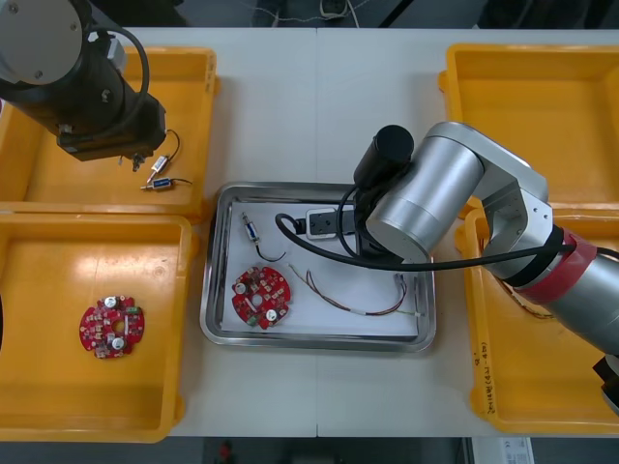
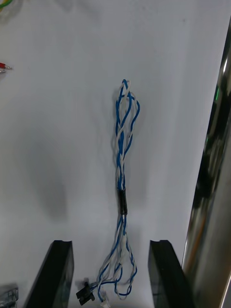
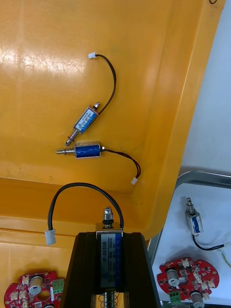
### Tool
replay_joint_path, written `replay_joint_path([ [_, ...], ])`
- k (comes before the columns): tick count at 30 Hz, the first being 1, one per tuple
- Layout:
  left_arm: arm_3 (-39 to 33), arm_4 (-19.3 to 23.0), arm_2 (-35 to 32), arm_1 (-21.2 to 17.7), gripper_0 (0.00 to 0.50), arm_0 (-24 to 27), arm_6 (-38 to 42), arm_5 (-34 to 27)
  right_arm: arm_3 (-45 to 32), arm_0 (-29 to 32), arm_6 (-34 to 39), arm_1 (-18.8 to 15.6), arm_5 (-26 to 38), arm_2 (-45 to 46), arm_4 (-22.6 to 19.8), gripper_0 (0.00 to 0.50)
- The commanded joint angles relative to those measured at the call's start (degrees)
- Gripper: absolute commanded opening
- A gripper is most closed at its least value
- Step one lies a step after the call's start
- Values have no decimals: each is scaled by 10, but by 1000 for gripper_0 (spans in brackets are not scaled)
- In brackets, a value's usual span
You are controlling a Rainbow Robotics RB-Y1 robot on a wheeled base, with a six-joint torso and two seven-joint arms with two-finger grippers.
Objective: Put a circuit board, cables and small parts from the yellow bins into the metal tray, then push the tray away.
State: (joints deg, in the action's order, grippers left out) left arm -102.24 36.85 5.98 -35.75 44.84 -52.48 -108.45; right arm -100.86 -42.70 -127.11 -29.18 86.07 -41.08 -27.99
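Observation:
My left gripper (image 3: pixel 109 236) hangs over the far-left yellow bin (image 1: pixel 193 68), shut on a small metal part (image 3: pixel 109 252) with a black wire looping off it. Two more small metal parts (image 3: pixel 86 120) lie on the bin floor beyond the fingers. My right gripper (image 2: pixel 110 245) is open, low inside the metal tray (image 1: pixel 319 340). A twisted blue and white cable (image 2: pixel 122 144) lies on the white floor between and beyond its fingers. The tray also holds a red circuit board (image 1: pixel 261 297), a small metal part (image 1: pixel 251 232) and a red and yellow cable (image 1: pixel 363 307).
The near-left bin (image 1: pixel 29 387) holds another circuit board (image 1: pixel 111 327). My right arm (image 1: pixel 426 203) covers the tray's far right part. The tray's shiny wall (image 2: pixel 211 192) rises close beside one right finger. Two more yellow bins (image 1: pixel 542 87) stand at the right.

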Motion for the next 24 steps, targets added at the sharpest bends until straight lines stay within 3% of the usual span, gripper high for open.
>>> replay_joint_path([
  [1, -19, 3, -19, -23, 2, -3, -41, -6, -6, 4, -8, -13, 2, -1, 4, 500],
  [13, -20, 5, -19, -23, 0, -2, -42, -6, -60, 4, 2, -7, 61, 43, 4, 500],
  [21, -20, 7, -19, -22, 2, -3, -41, -6, -136, 7, 15, -3, 171, 98, 4, 500],
  [24, -23, 9, -19, -22, 2, -2, -39, -6, -167, 8, 22, 1, 239, 133, 4, 500],
])
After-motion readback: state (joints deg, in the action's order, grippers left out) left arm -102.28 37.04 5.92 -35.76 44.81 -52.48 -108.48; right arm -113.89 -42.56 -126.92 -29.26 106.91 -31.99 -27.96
